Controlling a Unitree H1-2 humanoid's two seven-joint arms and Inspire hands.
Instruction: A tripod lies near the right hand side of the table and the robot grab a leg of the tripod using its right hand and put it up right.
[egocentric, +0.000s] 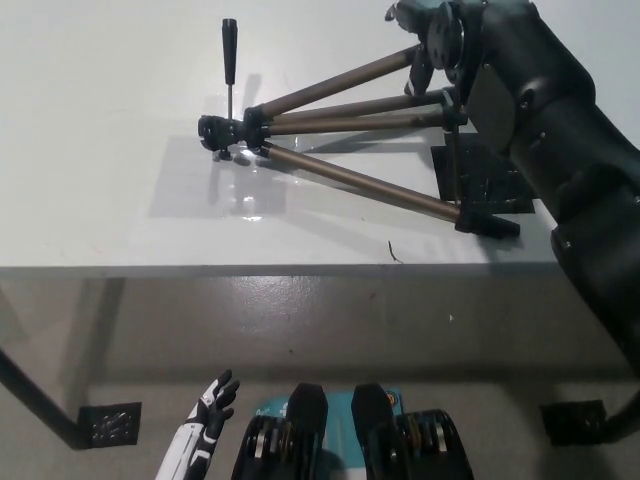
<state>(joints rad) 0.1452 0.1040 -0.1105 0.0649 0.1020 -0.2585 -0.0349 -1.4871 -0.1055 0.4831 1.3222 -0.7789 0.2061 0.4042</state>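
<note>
The tripod (340, 175) lies on its side on the white table (100, 200), its head (225, 130) to the left and its three brown legs fanned out to the right. Its thin pan handle (229, 55) points away from me. My black right hand (428, 45) is at the top right, its fingers open at the far end of the upper leg (340, 82). The nearest leg ends in a black foot (488, 224). My white left hand (215, 400) hangs low at the lower left, below the table, fingers apart and holding nothing.
A black textured plate (495, 180) lies on the table under my right forearm and the leg ends. The table's front edge (250, 270) runs across the middle of the picture. Black table feet (110, 425) stand on the grey floor.
</note>
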